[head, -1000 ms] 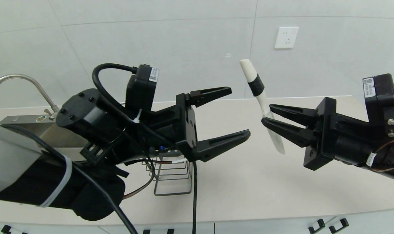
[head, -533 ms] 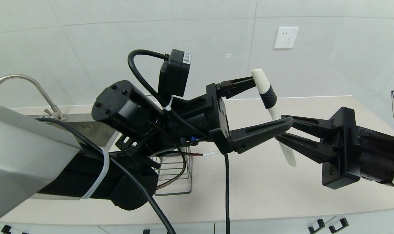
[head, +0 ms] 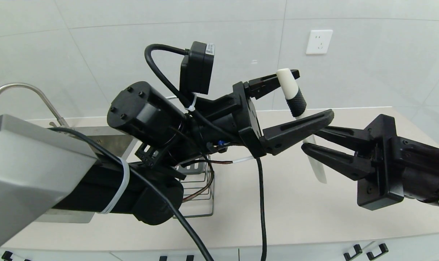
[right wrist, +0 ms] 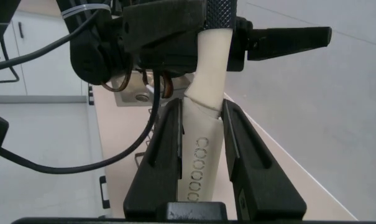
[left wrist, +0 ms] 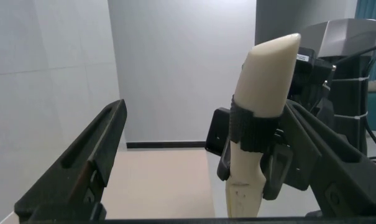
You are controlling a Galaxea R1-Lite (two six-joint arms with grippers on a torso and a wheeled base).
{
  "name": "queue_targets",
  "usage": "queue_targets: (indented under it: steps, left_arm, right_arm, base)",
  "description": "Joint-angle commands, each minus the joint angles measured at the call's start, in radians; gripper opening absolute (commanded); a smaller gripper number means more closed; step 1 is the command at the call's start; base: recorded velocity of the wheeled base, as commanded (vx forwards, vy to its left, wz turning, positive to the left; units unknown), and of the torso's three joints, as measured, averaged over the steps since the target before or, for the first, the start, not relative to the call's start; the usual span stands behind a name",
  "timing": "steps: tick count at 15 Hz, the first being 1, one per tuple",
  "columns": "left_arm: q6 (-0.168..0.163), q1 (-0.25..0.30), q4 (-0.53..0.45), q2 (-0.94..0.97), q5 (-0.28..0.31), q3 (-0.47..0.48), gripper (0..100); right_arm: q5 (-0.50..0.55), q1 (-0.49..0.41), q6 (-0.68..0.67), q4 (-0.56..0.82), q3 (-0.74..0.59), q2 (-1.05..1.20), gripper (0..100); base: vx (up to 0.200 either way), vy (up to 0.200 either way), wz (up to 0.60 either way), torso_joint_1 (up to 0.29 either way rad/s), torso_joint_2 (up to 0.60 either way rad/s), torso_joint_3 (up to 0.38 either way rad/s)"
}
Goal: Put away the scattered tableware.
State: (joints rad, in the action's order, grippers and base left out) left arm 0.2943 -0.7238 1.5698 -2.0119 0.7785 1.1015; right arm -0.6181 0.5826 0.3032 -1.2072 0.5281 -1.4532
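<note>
Room: we see a pale grey tiled wall (head: pixel 168 47) across the back, with a white socket (head: pixel 319 41) at the upper right of the frame.
Surface: a beige surface (head: pixel 299 217) runs across the lower half. A steel sink (head: pixel 107 141) is let into it at the left, with a curved tap (head: pixel 23 90) above it at the upper left.
Rack: a wire rack (head: pixel 199 197) stands on the surface just right of the sink, partly hidden behind the left arm.
Cupboards: black handles (head: pixel 354 251) show along the bottom edge, below the front of the surface.
Right hand: the right hand (head: pixel 311 140) comes in from the right of the frame. Its jaws are closed tight on the knife (head: pixel 296 101) where the handle meets the blade.
Knife: it is held in the air above the surface, right of centre, nearly upright and leaning a little. The white butt end points up, a black knurled grip sits below it, and the white blade points down below the right hand. In the right wrist view we see a row of small rings on the blade.
Left hand: the left hand (head: pixel 312 94) reaches in from the left with its jaws spread wide. The knife's handle stands between its two fingers (head: pixel 299 125) at the level of the black grip. One finger passes behind the butt end and the other crosses in front of the handle just above the right hand. We cannot tell whether either finger touches the knife.
</note>
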Motion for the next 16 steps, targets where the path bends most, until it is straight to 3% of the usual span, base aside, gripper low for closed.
queue_targets:
  steps: [1, 5, 6, 13, 14, 16]
  left_arm:
    - [0.0, 0.0, 0.001, 0.005, 0.001, 0.001, 100]
    - [0.0, 0.0, 0.001, 0.007, 0.001, 0.001, 100]
    - [0.0, 0.0, 0.001, 0.009, 0.001, 0.001, 0]
    - [-0.001, 0.0, 0.001, 0.027, 0.001, -0.002, 0]
    - [-0.001, 0.0, 0.001, 0.027, 0.001, -0.002, 0]
    - [-0.004, 0.006, 0.001, 0.025, -0.007, -0.003, 0]
  right_arm:
    - [0.0, 0.0, 0.001, 0.0, 0.004, -0.006, 0]
    - [0.0, 0.0, 0.001, 0.0, 0.003, -0.006, 0]
    - [0.0, 0.0, 0.001, 0.0, 0.003, -0.006, 0]
    - [0.001, -0.001, 0.004, 0.0, 0.03, -0.019, 0]
    - [0.003, -0.001, 0.004, 0.0, 0.029, -0.029, 100]
    - [0.018, -0.001, 0.004, 0.0, 0.038, -0.035, 100]
  base:
    - [0.0, 0.0, 0.0, 0.0, 0.0, 0.0]
    - [0.0, 0.0, 0.0, 0.0, 0.0, 0.0]
    - [0.0, 0.0, 0.0, 0.0, 0.0, 0.0]
    - [0.0, 0.0, 0.0, 0.0, 0.0, 0.0]
    - [0.0, 0.0, 0.0, 0.0, 0.0, 0.0]
    - [0.0, 0.0, 0.0, 0.0, 0.0, 0.0]
